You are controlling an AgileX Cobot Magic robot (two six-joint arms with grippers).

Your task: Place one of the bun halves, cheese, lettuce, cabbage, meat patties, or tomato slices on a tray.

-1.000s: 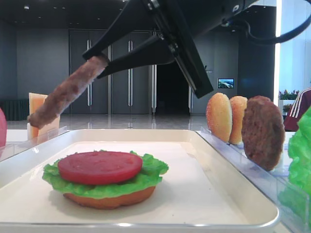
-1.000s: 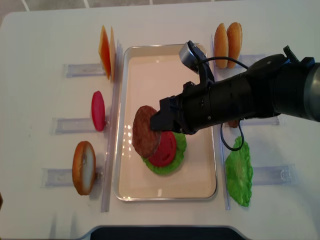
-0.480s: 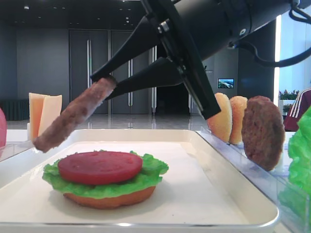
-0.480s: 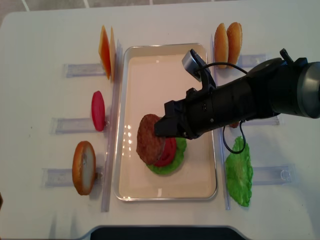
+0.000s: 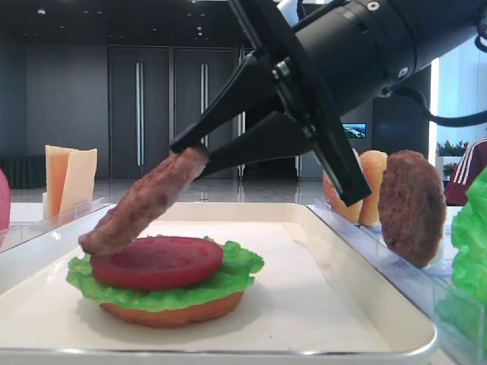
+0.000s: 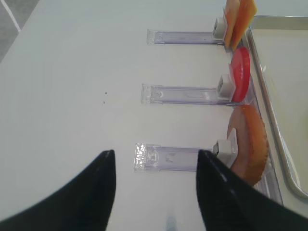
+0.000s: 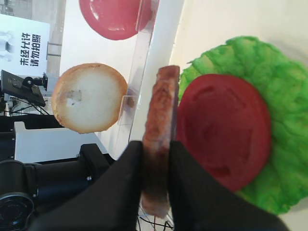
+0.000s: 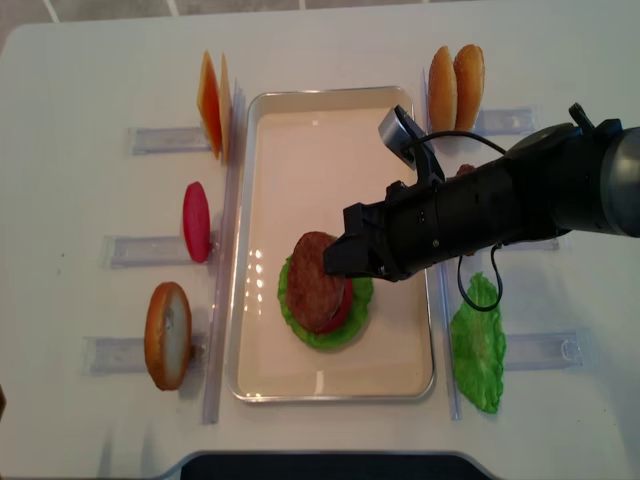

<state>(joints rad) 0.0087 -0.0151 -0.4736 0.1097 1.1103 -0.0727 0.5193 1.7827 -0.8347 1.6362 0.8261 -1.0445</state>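
The lighter pinkish-brown meat patty [image 5: 144, 202] hangs tilted, its lower edge touching the red tomato slice [image 5: 156, 261]. That slice lies flat on a ruffled green lettuce leaf [image 5: 228, 275] over a flat bottom bun half [image 5: 171, 311], on the near-left part of the cream tray [image 5: 319, 304].

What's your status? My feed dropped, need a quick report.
Right gripper shut on meat patty, tilted, low edge at tomato slice on tray. Left gripper open, idle. Nothing in the way.
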